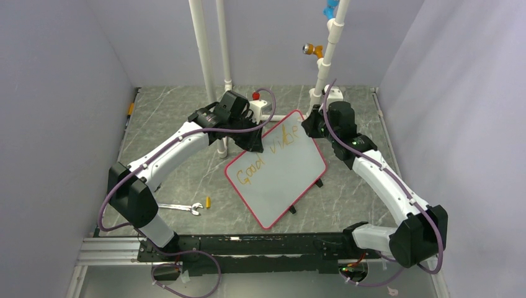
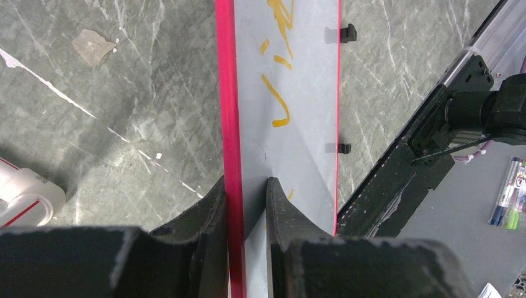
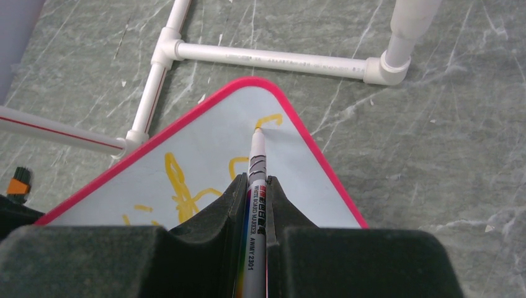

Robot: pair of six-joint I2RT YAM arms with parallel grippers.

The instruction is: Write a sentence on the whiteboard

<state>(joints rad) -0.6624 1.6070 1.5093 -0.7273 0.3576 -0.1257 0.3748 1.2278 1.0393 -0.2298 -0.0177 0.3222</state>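
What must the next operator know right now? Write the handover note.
Left gripper: shut on the board at its red rim, apparently steadying it.
Right gripper: shut on the marker, tip touching the board near its far corner.
Board: on the table between the arms, turned at an angle.
Done: the sentence reads roughly "Good vibe" in orange, one line, with a stroke under way at the tip.
Left: finish that word and write the rest; the board's lower part has no writing.
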